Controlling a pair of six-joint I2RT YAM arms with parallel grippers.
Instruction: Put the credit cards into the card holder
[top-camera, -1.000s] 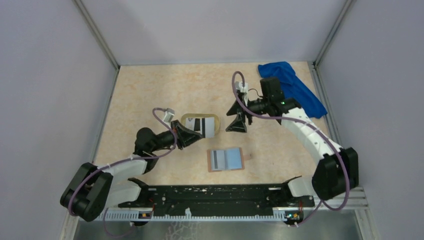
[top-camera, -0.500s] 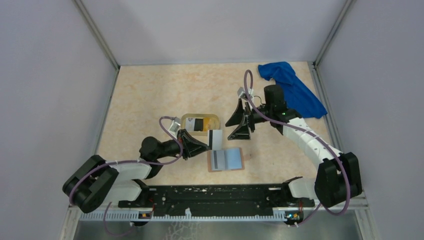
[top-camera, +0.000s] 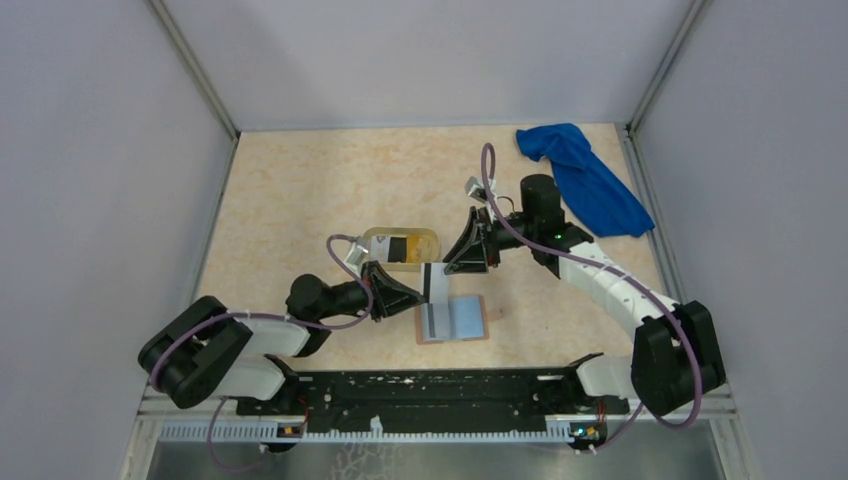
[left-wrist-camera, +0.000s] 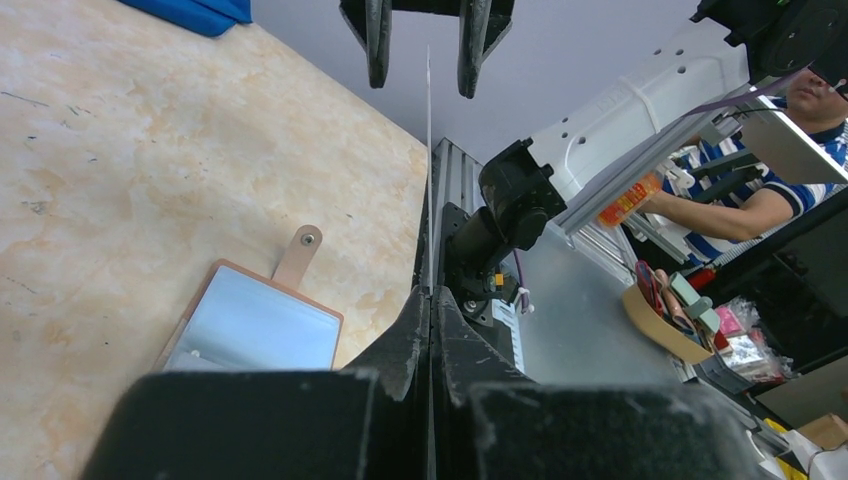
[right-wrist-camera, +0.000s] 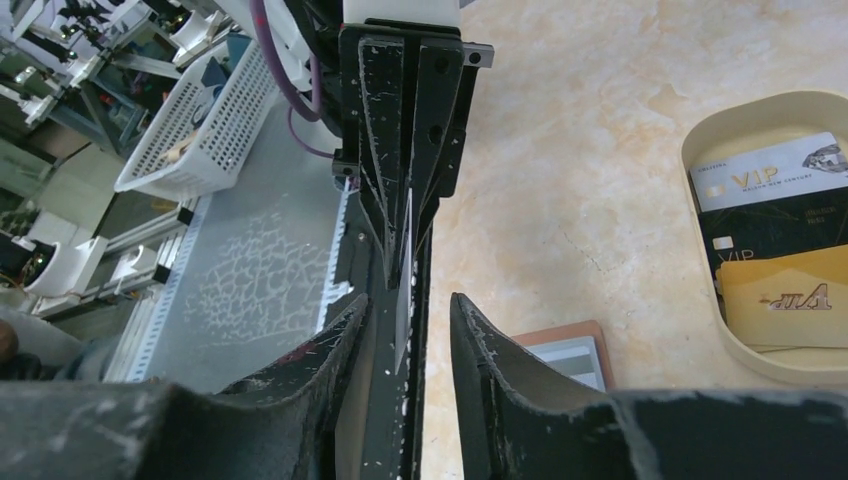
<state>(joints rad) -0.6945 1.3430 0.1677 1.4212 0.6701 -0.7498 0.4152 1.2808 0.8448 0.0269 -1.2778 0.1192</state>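
Observation:
My left gripper (top-camera: 415, 292) is shut on one end of a white credit card (top-camera: 434, 285) with a black stripe, held with its broad face up just above the left side of the open tan card holder (top-camera: 452, 318). In the left wrist view the card (left-wrist-camera: 428, 170) shows as a thin line rising from the closed jaws (left-wrist-camera: 431, 292). My right gripper (right-wrist-camera: 410, 300) is open, one finger on each side of the card's free end (right-wrist-camera: 403, 305), with a gap on both sides. More credit cards, white (right-wrist-camera: 770, 175), black and gold, lie in the tray.
The pale yellow oval tray (top-camera: 372, 236) sits just behind the card holder (left-wrist-camera: 255, 325). A blue cloth (top-camera: 585, 180) lies at the back right corner. The metal rail (top-camera: 440, 395) with the arm bases runs along the near edge.
My left gripper carried the white card from the tray toward the near side, over the card holder. The right gripper came toward the near side to the card, and its jaws narrowed around it.

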